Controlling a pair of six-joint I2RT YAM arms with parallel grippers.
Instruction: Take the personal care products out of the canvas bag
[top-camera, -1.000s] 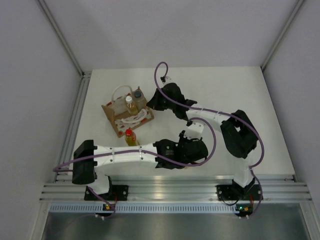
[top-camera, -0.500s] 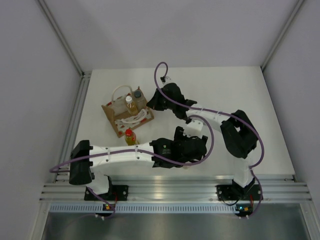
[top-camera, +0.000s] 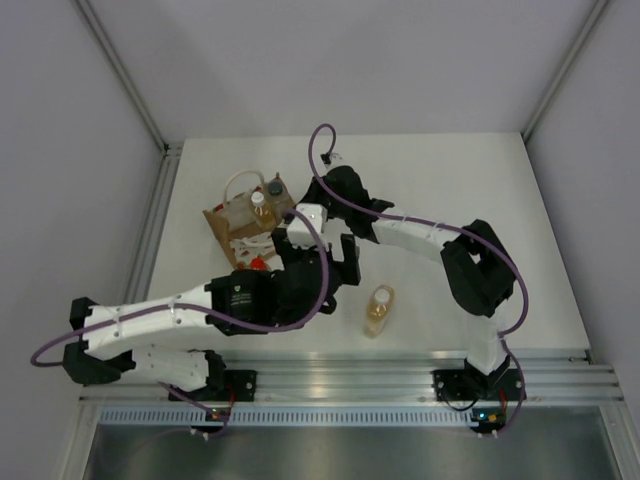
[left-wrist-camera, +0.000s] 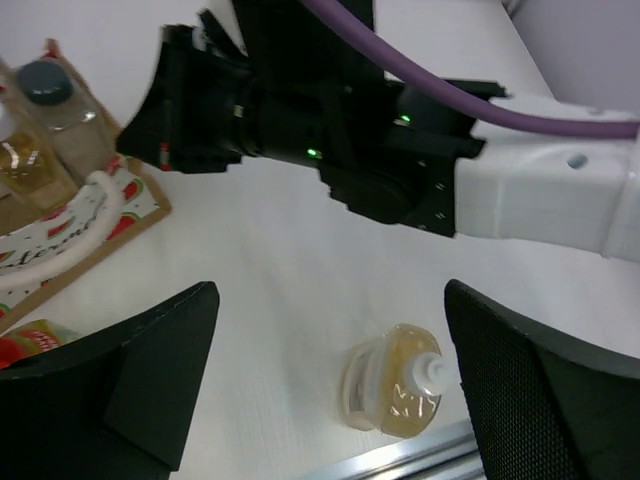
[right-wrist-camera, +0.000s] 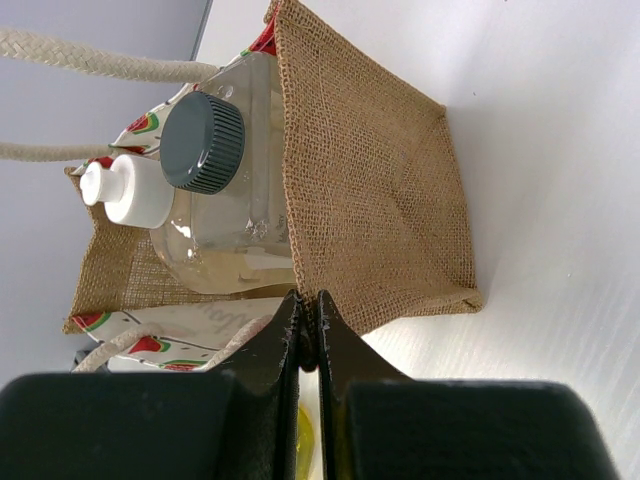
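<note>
The tan canvas bag (top-camera: 224, 226) stands at the back left, and my right gripper (right-wrist-camera: 308, 318) is shut on the top edge of its side wall (right-wrist-camera: 370, 200). Inside it stand a clear bottle with a dark grey cap (right-wrist-camera: 203, 142) and an amber bottle with a white cap (top-camera: 259, 203). A yellow bottle with a red cap (left-wrist-camera: 25, 345) sits on the table just in front of the bag. Another amber bottle (top-camera: 378, 310) stands near the front edge. My left gripper (left-wrist-camera: 330, 300) hangs wide open above it, holding nothing.
The right arm's black wrist (left-wrist-camera: 300, 120) reaches across the table just behind the left gripper. The bag's white rope handles (right-wrist-camera: 90, 60) hang loose. An aluminium rail (top-camera: 350, 378) runs along the table's near edge, close to the standing bottle.
My left gripper opened and let go of the amber bottle, which now stands on the table. The left arm rose and swung left towards the bag. The right arm has not moved.
</note>
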